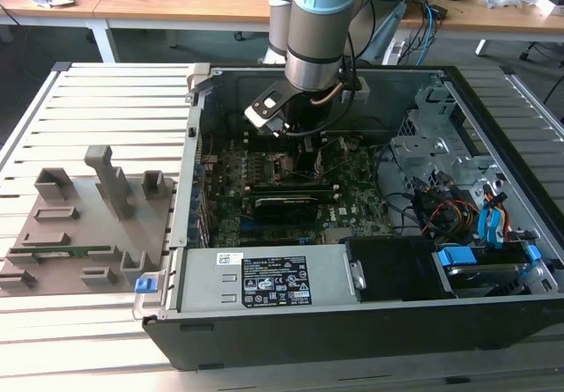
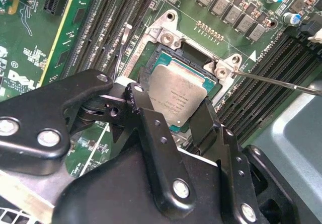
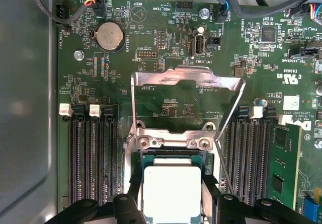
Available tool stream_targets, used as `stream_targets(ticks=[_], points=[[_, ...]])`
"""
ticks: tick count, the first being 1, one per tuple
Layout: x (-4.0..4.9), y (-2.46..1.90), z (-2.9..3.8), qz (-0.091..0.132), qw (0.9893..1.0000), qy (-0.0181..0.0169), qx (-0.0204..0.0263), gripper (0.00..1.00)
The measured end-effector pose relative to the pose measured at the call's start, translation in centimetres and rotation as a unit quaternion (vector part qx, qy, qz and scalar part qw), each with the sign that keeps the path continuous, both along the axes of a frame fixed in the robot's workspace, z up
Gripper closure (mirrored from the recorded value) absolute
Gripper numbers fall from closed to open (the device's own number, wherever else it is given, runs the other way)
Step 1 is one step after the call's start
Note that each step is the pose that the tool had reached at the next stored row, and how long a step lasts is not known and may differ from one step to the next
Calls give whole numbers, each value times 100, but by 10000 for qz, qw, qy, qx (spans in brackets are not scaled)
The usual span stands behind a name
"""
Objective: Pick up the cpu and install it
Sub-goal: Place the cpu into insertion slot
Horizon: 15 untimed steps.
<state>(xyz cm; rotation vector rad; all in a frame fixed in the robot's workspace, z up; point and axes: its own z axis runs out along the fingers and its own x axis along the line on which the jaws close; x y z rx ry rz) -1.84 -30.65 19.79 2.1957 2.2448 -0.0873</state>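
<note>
— One pincer, clenched on the cpu, a finger on each side edge!
— And the cpu's right between those fingers, down in the open socket, with the metal frame standing open just beyond the fingertips.

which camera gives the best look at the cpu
The second wrist view: the cpu shows most of its metal top close up. In the first wrist view the picture's edge cuts it off. In the exterior view the arm stands over it.
</note>
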Motion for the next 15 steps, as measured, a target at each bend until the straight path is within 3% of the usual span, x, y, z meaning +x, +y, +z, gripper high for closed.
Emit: stream_targets(ticks=[12,14,15], points=[[5,0,-24,-12,10000,-1,-1,45],[6,2,-26,-12,10000,-2,4,44],[6,1,-25,-12,10000,-1,2,38]])
